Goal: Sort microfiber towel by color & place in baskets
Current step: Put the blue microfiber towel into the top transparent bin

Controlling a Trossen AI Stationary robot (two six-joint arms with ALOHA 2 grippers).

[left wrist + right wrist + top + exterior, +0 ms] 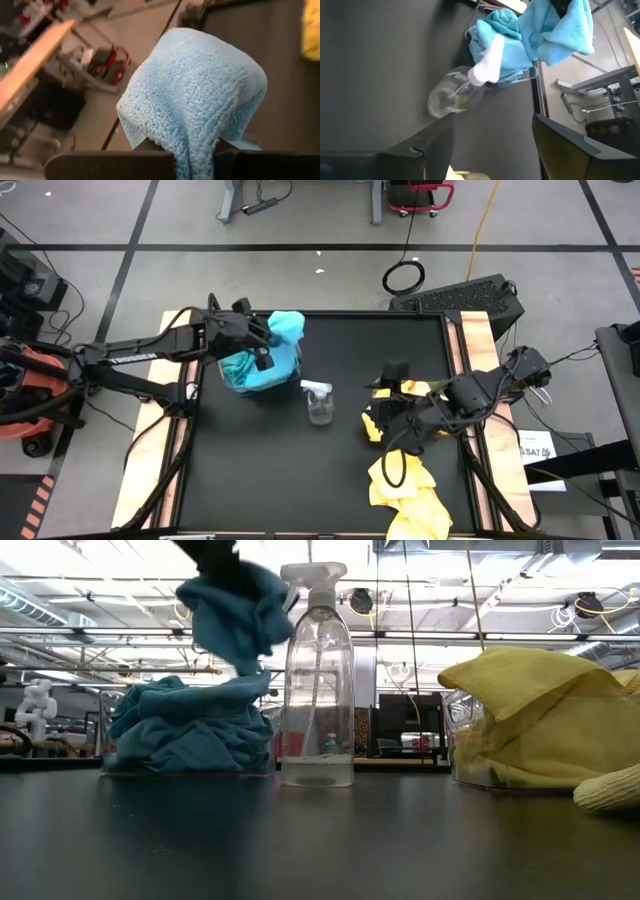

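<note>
- Blue towel fills the left wrist cam — left gripper clenched on it, hanging over the blue-filled basket.
- Lower first, then release — centre it, pile's high.
- Right gripper spread, nothing held, over the yellow basket; spare yellow towels near.

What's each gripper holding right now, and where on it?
The left gripper is shut on a blue towel, pinching a fold so it drapes above the blue basket. The right gripper is open, holding nothing.
</note>
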